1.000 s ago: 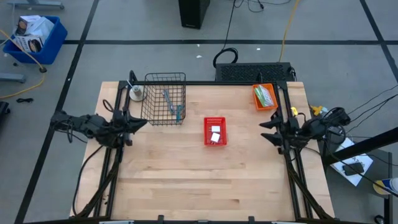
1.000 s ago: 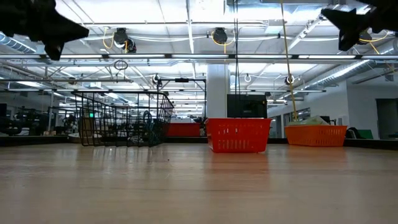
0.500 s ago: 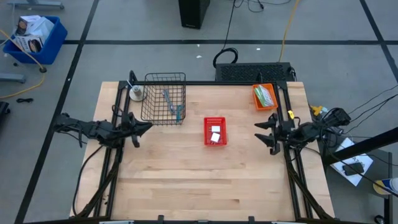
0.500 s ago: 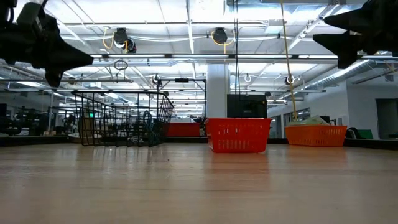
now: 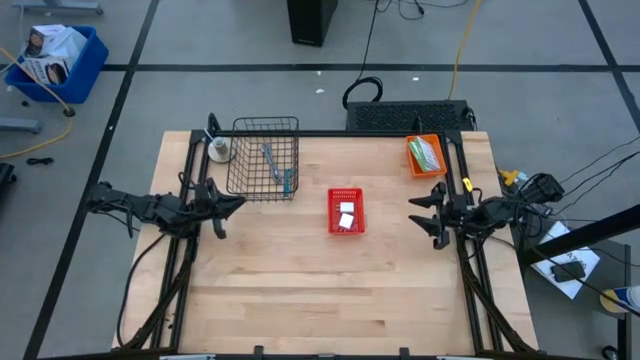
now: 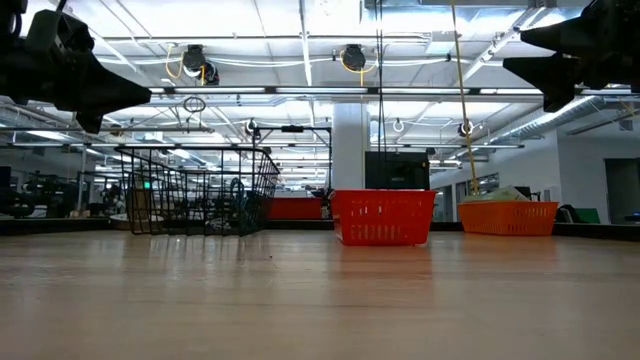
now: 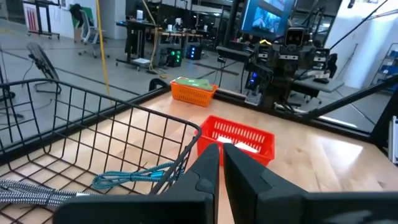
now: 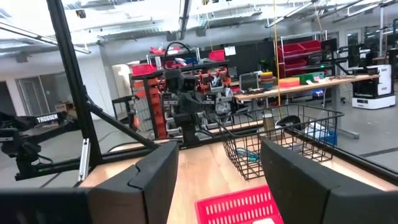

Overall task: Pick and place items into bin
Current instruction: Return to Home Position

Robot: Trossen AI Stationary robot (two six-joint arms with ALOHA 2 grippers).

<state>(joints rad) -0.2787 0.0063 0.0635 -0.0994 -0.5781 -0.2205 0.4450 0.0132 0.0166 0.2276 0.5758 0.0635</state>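
A black wire basket (image 5: 264,158) stands at the table's far left. On its floor lie a bundled teal cable (image 5: 287,180) and a bundled grey cable (image 5: 268,156). A small red bin (image 5: 346,196) at mid-table holds two white pieces (image 5: 346,216). An orange bin (image 5: 425,170) at the far right holds green-and-white packets (image 5: 426,153). My left gripper (image 5: 238,203) hangs shut above the left edge, just near of the basket, pointing level toward the red bin (image 7: 236,134). My right gripper (image 5: 415,212) hangs open above the right edge, facing the red bin (image 8: 236,208), with nothing between its fingers.
A white round object (image 5: 218,150) sits at the far left corner beside the basket. Black frame rails (image 5: 195,170) run along both side edges and the far edge. Bare wood (image 5: 330,290) spans the near half of the table.
Both grippers have sunk lower over the table's side edges, then held still. The left one has also slid a little toward the near edge. The bins, the basket and their contents have stayed put.
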